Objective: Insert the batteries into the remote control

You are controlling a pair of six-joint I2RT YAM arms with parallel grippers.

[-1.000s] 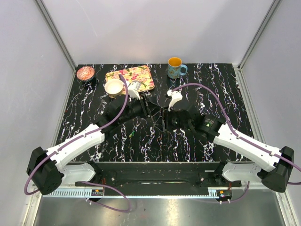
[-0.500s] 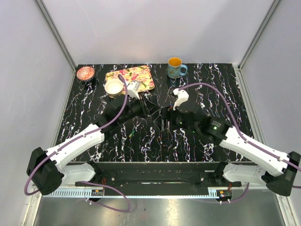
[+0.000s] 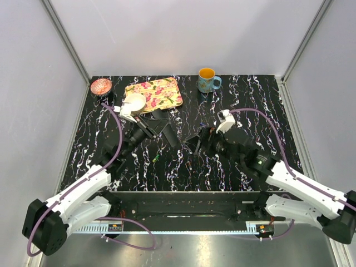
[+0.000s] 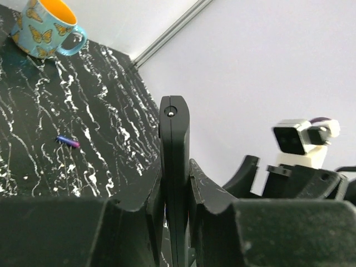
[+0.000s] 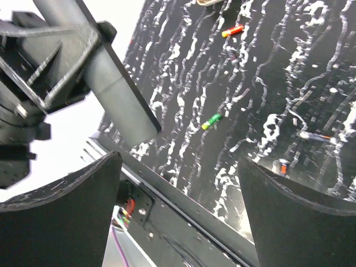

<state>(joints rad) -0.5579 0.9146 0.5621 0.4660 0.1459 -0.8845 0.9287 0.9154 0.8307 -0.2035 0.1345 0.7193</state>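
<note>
My left gripper (image 4: 175, 179) is clamped tight on the remote control (image 4: 174, 139). It grips the lower part, so the slim black bar stands edge-on out of the jaws, off the table (image 3: 261, 105) near its middle. I read that hold as a presentation: in the overhead view the free end points toward about 5 o'clock, where my other arm waits.

My right gripper (image 5: 179, 161) is spread wide and has nothing in it. In its own camera the remote's end hangs at about 10 o'clock, apart from both fingers. Wide jaws suit a hand about to go down for a small cylinder, I judge.

I see no cell in the remote, and I cannot tell whether its compartment is open. The cells lie loose on the marble. In the right wrist view a green-yellow battery (image 5: 212, 120) sits just past the remote's tip and a red-and-yellow battery (image 5: 232, 31) is up at 12 o'clock. In the left wrist view a purple-blue battery (image 4: 68, 141) lies at 9 o'clock of the remote, with the butterfly mug (image 4: 47, 28) beyond at 11 o'clock. Thin and round, they may roll if nudged, so I would close across the length.
</note>
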